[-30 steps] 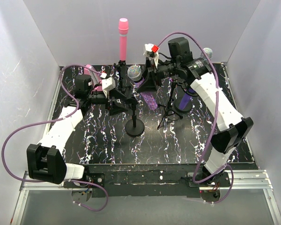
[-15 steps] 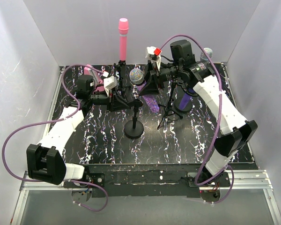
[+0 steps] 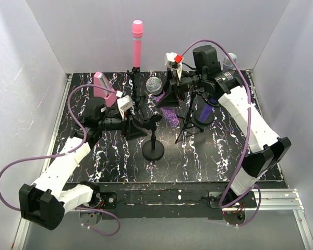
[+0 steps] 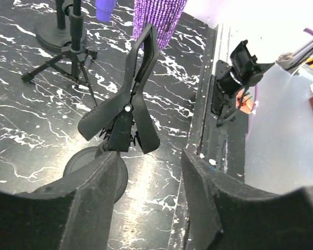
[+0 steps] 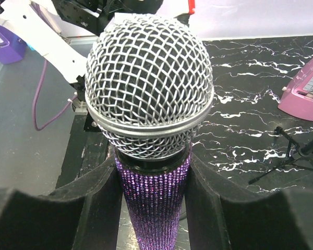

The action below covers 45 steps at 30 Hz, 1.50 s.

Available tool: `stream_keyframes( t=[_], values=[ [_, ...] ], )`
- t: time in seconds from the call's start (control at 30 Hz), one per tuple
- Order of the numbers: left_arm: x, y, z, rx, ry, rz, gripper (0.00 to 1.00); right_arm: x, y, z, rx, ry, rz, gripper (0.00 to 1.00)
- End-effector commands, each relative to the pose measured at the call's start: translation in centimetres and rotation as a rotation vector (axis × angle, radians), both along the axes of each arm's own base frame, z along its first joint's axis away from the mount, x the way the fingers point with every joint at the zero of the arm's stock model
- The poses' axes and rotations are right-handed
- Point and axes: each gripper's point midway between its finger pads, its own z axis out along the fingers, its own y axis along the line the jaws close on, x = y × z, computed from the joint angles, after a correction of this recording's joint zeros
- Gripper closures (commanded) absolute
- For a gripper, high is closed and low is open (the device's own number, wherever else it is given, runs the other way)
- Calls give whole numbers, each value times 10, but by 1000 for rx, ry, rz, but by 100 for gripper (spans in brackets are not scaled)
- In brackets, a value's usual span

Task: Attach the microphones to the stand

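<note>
My right gripper (image 3: 165, 98) is shut on the glittery purple microphone (image 5: 154, 203) just below its silver mesh head (image 3: 155, 85), and holds it tilted above the table. A black stand on a round base (image 3: 153, 152) carries a spring clip (image 4: 128, 104) on top. My left gripper (image 3: 137, 126) is open just left of that clip; in the left wrist view the gripper (image 4: 148, 177) has nothing between its fingers and the clip is ahead of them. The pink microphone (image 3: 137, 44) stands upright at the back. The dark purple microphone (image 3: 206, 112) sits by a tripod. The silver-grey microphone (image 3: 230, 60) peeks out behind my right arm.
A black tripod stand (image 3: 188, 127) stands right of the round-base stand. A pink wedge-shaped box (image 3: 105, 86) lies at the back left. White walls enclose the table on three sides. A metal rail (image 3: 161, 200) runs along the near edge.
The round-base stand has shifted nearer and slightly right, and my left arm has drawn back with it. My right gripper has carried the glittery microphone slightly right.
</note>
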Motion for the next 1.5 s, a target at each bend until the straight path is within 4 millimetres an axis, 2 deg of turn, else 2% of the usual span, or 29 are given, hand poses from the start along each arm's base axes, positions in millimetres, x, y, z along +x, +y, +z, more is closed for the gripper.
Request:
stream_keyframes(
  t=[0.0, 0.07, 0.13, 0.33, 0.43, 0.5, 0.6, 0.87, 0.9, 1.07, 1.2, 1.47],
  values=[
    [1, 4, 8, -13, -15, 67, 44, -15, -9, 25, 57, -80, 23, 99],
    [-2, 7, 9, -5, -24, 77, 29, -16, -11, 25, 53, -95, 24, 99],
    [-1, 13, 5, 45, -79, 90, 2, -18, -14, 22, 44, -116, 26, 99],
    [4, 37, -16, 179, -254, 162, 2, -17, -15, 13, 46, -204, 63, 99],
    [11, 36, -12, 160, -439, 135, 2, -18, -12, 10, 71, -241, 111, 99],
    [19, 34, -9, 138, -493, 128, 2, -18, -11, 7, 88, -272, 142, 99],
    [30, 31, -4, 96, -509, 85, 2, -20, -10, 5, 109, -311, 182, 99],
    [40, 18, -2, 15, -523, -16, 2, -23, -10, 4, 122, -308, 209, 99],
    [42, 15, 3, -9, -539, -27, 2, -23, -10, 3, 121, -300, 211, 99],
    [40, 6, 15, -98, -543, -80, 2, -24, -8, -3, 112, -257, 218, 99],
    [44, 4, 15, -107, -540, -79, 2, -23, -7, -3, 113, -236, 217, 99],
    [37, -4, 16, -143, -466, -122, 4, -18, -2, 1, 116, -195, 204, 99]
  ],
)
